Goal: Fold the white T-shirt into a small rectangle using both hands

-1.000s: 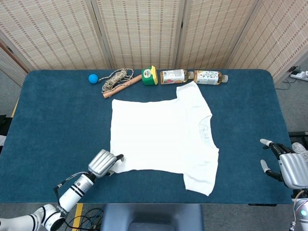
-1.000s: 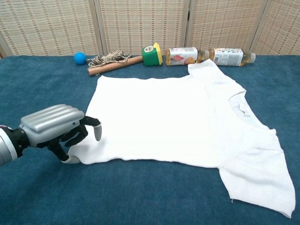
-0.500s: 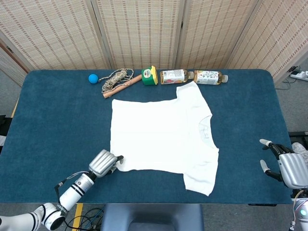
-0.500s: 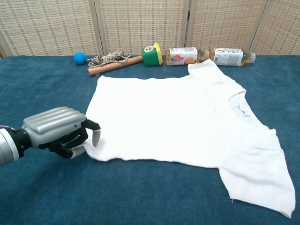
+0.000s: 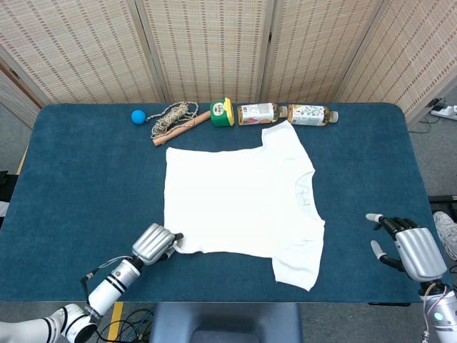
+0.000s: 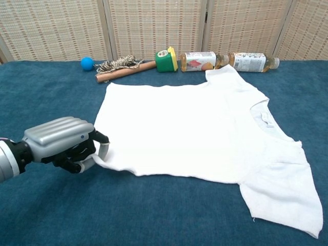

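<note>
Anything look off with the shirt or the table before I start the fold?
Nothing is spilled or damaged. The white T-shirt lies flat but sideways, collar toward the right hand. Its near-left corner is bunched where the left hand pinches it. Two bottles lie on their sides at the far edge.

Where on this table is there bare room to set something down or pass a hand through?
Bare cloth lies left of the white T-shirt, between the blue ball and the left hand, and right of the shirt up to the right hand. The back edge is crowded: rope, green cup, two bottles.
</note>
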Controlling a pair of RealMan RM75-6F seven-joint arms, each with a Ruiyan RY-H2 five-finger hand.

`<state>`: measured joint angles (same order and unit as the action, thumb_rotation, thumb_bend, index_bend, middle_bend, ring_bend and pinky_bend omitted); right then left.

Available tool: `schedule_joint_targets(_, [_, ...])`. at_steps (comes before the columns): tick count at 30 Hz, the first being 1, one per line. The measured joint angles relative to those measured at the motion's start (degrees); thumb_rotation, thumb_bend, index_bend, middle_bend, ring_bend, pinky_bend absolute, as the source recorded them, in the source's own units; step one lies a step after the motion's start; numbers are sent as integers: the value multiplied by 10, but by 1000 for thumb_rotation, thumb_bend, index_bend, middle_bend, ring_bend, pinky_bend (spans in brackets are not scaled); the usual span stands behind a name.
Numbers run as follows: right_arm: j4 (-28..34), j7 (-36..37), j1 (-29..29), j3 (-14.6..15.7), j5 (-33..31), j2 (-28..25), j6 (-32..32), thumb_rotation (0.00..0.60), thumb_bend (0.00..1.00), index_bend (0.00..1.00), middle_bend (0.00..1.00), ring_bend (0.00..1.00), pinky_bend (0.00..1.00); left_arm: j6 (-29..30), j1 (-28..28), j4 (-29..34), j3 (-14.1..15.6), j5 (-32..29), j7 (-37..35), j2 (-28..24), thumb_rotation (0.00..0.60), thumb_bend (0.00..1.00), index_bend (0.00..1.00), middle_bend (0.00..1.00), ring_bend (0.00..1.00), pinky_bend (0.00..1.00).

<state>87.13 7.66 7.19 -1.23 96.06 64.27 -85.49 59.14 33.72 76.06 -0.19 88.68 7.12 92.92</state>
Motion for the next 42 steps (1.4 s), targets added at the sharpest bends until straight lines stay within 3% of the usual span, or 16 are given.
schedule_joint_targets(7, [-64, -68, 31, 9, 49, 51, 17, 600, 192, 415, 756, 783, 822, -5, 1, 14, -3, -15, -7, -5, 600, 583, 601, 893, 830, 939])
schedule_joint_targets(11, [-108, -80, 55, 14, 61, 96, 48, 600, 116, 448, 853, 881, 933, -6, 0, 19, -4, -23, -7, -6, 600, 582, 601, 893, 831, 939])
schedule_joint_targets(22, [-191, -74, 101, 45, 61, 175, 138, 600, 104, 449, 873, 911, 967, -3, -6, 21, 0, -31, -12, -8, 600, 583, 602, 893, 831, 940])
schedule_joint_targets(34, [-251, -52, 122, 62, 56, 210, 157, 600, 108, 458, 880, 914, 969, -2, -8, 20, -1, -37, -14, -5, 600, 583, 601, 893, 831, 940])
schedule_joint_targets(42, [-276, -39, 136, 65, 50, 227, 163, 600, 167, 477, 882, 920, 980, -4, -7, 18, -4, -43, -16, -6, 600, 583, 600, 893, 830, 940])
